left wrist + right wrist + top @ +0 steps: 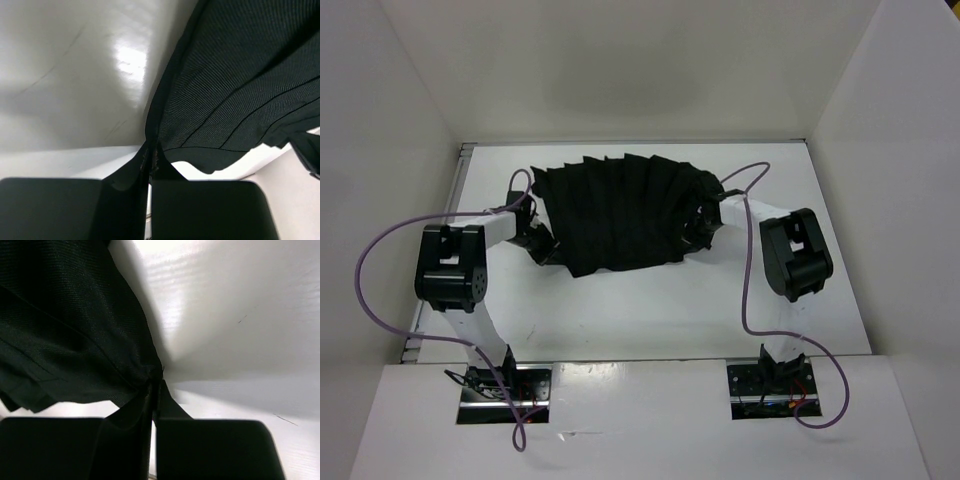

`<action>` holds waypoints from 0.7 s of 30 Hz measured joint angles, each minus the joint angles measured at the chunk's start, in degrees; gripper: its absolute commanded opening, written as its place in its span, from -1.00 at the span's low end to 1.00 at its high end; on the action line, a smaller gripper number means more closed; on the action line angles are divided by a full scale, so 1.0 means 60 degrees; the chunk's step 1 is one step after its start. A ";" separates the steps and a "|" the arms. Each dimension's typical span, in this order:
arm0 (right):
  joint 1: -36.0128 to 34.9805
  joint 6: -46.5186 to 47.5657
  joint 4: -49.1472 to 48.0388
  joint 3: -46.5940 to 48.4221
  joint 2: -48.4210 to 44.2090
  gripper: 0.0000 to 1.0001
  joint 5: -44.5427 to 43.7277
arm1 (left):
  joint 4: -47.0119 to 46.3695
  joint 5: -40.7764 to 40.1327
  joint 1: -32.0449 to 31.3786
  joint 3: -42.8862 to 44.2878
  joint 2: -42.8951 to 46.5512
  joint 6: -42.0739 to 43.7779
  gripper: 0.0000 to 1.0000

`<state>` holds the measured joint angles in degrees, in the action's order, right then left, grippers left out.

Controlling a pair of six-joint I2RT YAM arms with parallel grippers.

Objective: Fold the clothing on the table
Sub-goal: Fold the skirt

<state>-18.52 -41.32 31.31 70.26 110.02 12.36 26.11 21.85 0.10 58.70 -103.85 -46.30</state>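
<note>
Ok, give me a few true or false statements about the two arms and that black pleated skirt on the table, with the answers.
1. The left fingers are shut on an edge of the black pleated skirt. True.
2. The right fingers are open and clear of the skirt. False: they are shut, pinching the skirt's opposite edge.
3. The skirt is folded in half into a neat stack. False: it is spread out like a fan between the two arms, with its pleats showing.
4. The skirt is over a white table. True.
</note>
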 measured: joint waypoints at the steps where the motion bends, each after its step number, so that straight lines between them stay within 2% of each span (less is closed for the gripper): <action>1: 0.0004 0.0015 0.0102 0.0120 0.0000 -1.00 -0.0182 | 0.0015 0.0149 0.0004 0.0076 -0.0066 0.0011 -1.00; 5: 0.0175 0.0273 0.0998 0.1588 0.0004 -1.00 -0.1129 | 0.0266 0.0397 -0.0015 0.1202 -0.0634 0.0280 -1.00; 9: 0.0583 0.0794 0.1260 0.4342 -0.0011 -1.00 -0.1949 | 0.0189 0.0951 -0.0033 0.3767 -0.1355 0.0688 -1.00; 12: 0.0736 0.1158 0.0976 0.5508 -0.0171 -1.00 -0.2299 | -0.0259 0.1545 0.0025 0.5428 -0.1552 0.0911 -1.00; 16: 0.0820 0.1490 0.0892 0.5311 -0.0699 -1.00 -0.2346 | -0.0685 0.2029 0.0091 0.5734 -0.1337 0.1096 -1.00; 21: 0.0535 0.1643 0.1089 0.2976 -0.1916 -1.00 -0.2102 | -0.0120 0.2667 -0.0022 0.4222 -0.0266 0.1464 -1.00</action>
<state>-15.31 -31.46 37.85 88.12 98.52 -0.25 25.39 37.85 -0.03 84.03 -105.45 -37.52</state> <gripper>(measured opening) 0.016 0.009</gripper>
